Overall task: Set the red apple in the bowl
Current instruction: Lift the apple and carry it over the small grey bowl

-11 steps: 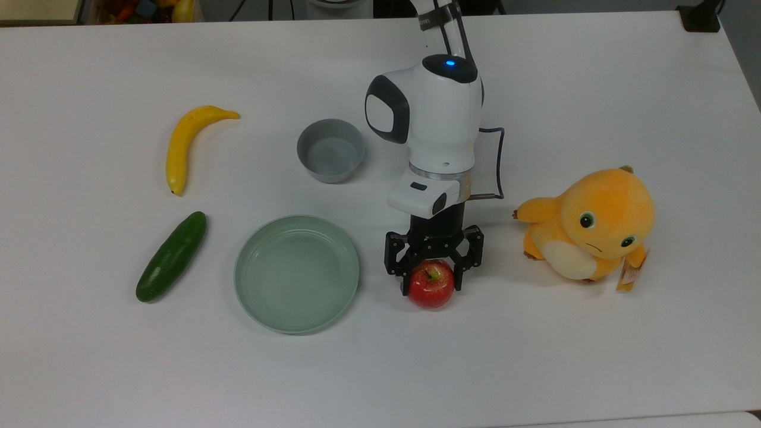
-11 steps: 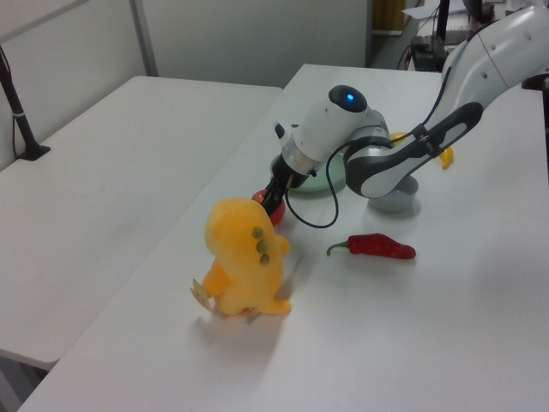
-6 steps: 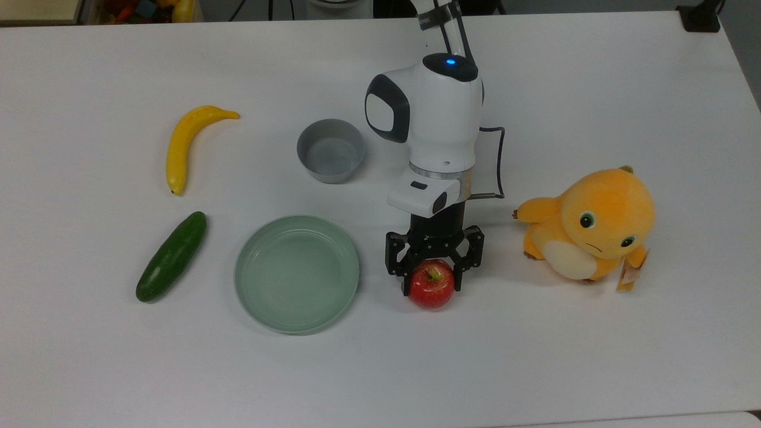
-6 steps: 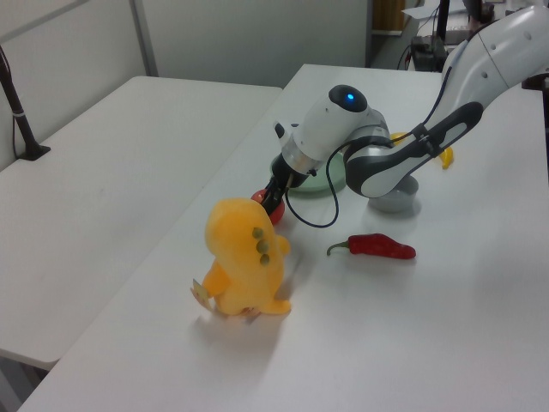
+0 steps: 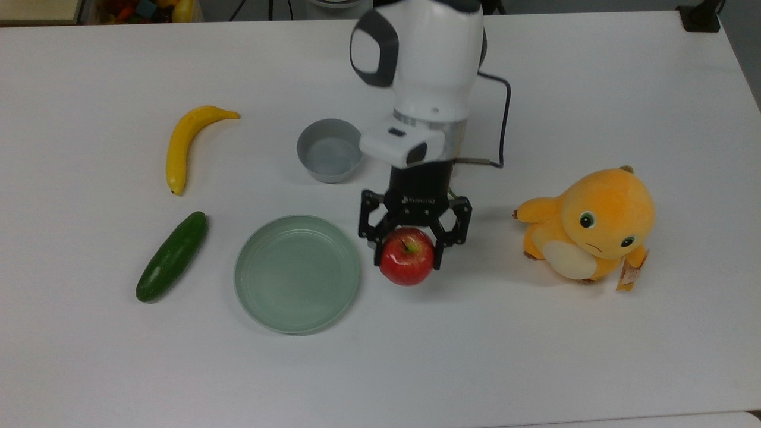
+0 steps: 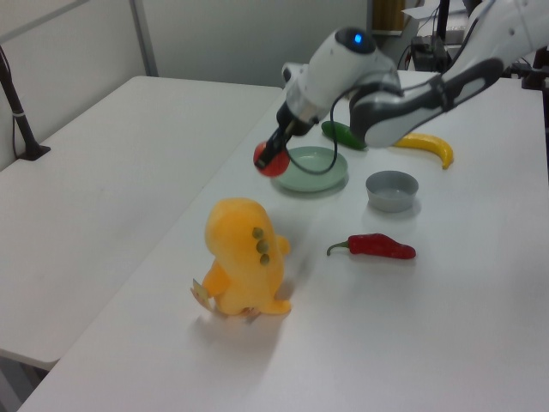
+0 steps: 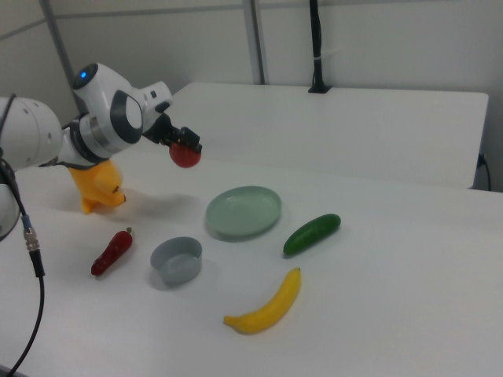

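- The black two-finger gripper (image 5: 408,252) is clamped on the round glossy red apple (image 5: 407,256), one finger pressing each side of it, the stem pointing up between them.
- In the left view the red apple (image 6: 269,160) hangs clear of the white table (image 5: 535,356), held up in the air beside the near rim of the plate; the right view shows the same, the apple (image 7: 185,155) aloft with table visible below it.
- The small round grey bowl with steep sides (image 5: 330,150) stands empty on the table, up and to the top view's left of the apple, just beside the white arm (image 5: 425,71).
- The wide shallow pale-green plate (image 5: 296,273) lies empty at the top view's left of the apple, its rim close to the fruit as seen from above.
- A yellow banana (image 5: 185,142) and a dark green cucumber (image 5: 171,257) lie well apart from the gripper, at the top view's far left.
- An orange plush toy with a pale belly (image 5: 591,233) sits at the top view's right of the apple.
- A long dark-red chili pepper (image 6: 377,246) lies on the table near the bowl in the left view; its stem seems to curl toward the plush toy, though this is hard to make out.
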### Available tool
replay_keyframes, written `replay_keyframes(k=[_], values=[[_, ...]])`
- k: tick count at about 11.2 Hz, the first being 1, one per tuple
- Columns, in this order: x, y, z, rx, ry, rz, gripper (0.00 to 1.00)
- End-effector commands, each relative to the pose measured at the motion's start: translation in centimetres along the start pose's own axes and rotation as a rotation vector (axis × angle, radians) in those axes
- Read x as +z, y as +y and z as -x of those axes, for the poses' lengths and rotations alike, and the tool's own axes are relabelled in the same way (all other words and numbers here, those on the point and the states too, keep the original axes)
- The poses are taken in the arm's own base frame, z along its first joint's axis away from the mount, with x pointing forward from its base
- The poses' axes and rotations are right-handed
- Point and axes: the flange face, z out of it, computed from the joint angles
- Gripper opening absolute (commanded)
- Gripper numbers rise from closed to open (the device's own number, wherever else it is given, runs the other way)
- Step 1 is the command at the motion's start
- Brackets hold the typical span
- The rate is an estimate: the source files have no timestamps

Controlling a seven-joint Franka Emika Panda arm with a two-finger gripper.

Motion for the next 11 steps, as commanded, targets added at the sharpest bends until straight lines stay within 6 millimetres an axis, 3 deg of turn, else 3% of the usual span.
replay_keyframes(k=[1,3,7,9,11], values=[[-6.9,2.7,-0.2,0.069,-0.019,0.037,0.06],[-10.4,4.1,-0.5,0.120,-0.079,0.064,0.06],[-17.0,6.8,3.5,0.152,-0.233,0.123,0.08],[-18.5,7.5,6.7,0.129,-0.378,0.145,0.08],[-17.4,7.8,9.7,0.090,-0.507,0.148,0.08]])
